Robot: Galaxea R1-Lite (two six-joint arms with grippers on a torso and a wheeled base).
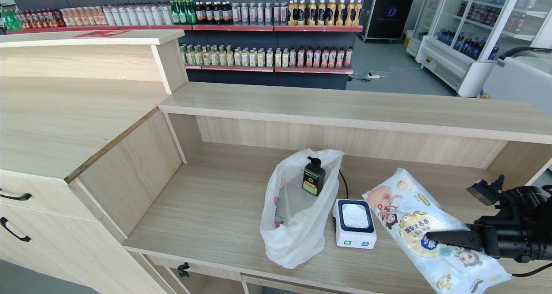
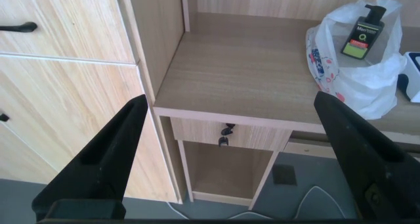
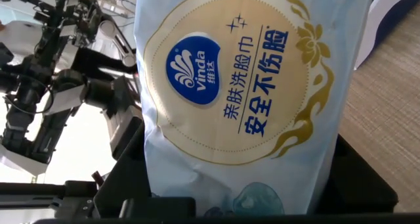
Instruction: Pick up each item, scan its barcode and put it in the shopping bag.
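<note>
My right gripper (image 1: 435, 238) is shut on a white and blue tissue pack (image 1: 424, 225), held tilted just above the counter to the right of the barcode scanner (image 1: 353, 223). The right wrist view has the pack (image 3: 243, 99) clamped between the dark fingers (image 3: 125, 178). A white plastic shopping bag (image 1: 297, 212) lies open to the left of the scanner, and a dark pump bottle (image 1: 314, 177) is inside it. My left gripper (image 2: 231, 99) is open and holds nothing, held high in front of the counter's left end, away from the bag (image 2: 357, 73) and bottle (image 2: 362, 37).
The wooden counter (image 1: 207, 212) has a raised ledge (image 1: 345, 108) behind it and a side wall on the left. Drawers with black handles (image 1: 15, 197) stand further left. A cable runs back from the scanner. Shelves of drink bottles (image 1: 258, 14) line the far wall.
</note>
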